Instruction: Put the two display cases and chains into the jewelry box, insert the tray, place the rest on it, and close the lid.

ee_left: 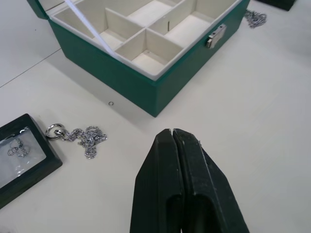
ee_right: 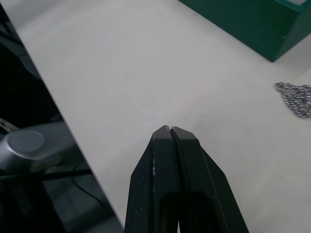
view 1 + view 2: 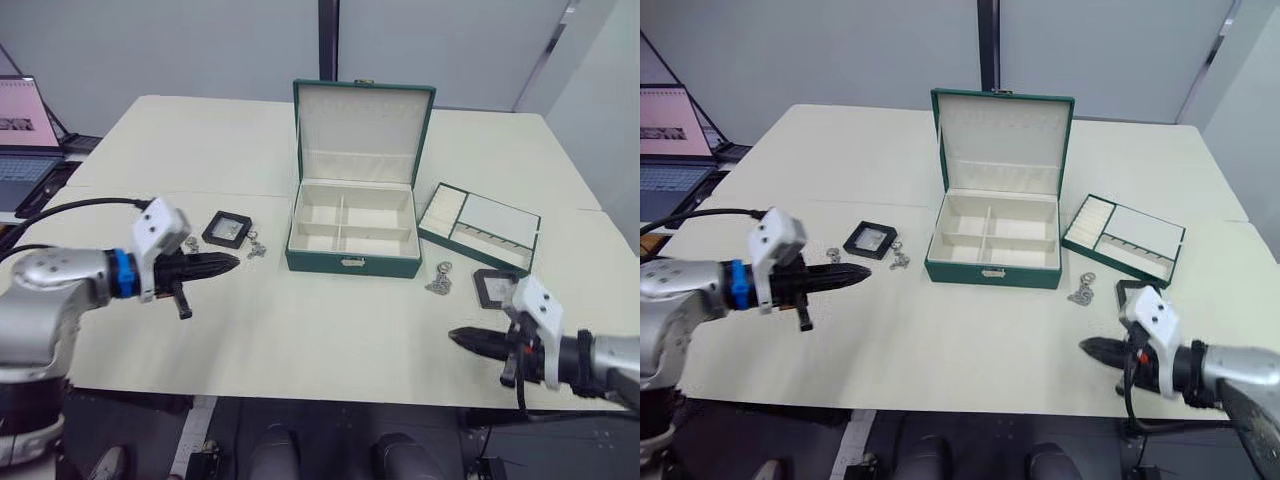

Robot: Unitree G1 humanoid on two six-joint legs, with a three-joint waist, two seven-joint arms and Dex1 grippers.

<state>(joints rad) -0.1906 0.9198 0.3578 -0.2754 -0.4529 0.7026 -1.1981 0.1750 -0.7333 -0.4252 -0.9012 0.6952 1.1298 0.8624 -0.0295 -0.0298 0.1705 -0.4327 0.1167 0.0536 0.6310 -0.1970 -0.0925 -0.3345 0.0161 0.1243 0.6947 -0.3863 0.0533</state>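
Left gripper [image 3: 228, 263] hovering at left-centre of the head view, fingers pressed together, holding nothing, tips aimed toward frame right. Just above and beside those tips: one display case [image 3: 227, 229], flat on the table [image 3: 300, 340], with a small chain bunch [image 3: 256, 247] touching its right corner and another small silvery bunch [image 3: 191, 243] just off its left side. Farther right, at frame centre: jewelry box [image 3: 352, 240], lid [image 3: 362, 130] standing upright, four cream compartments bare.

Right gripper [image 3: 462, 338] low at lower right, likewise pinched shut and empty, pointing toward frame left. Just above it: second display case [image 3: 493, 285], partly hidden behind the wrist housing, with a chain [image 3: 439, 281] to its left, between case and box front. Beyond, at right of the box: tray [image 3: 480, 226], long axis running from upper left down to lower right, still out on the table.

Judging by nearness: left case and its chains best taken by the left arm, right case and chain by the right. Both pairs of fingers needing to spread first, then a short reach up-frame and a carry inward to the box.
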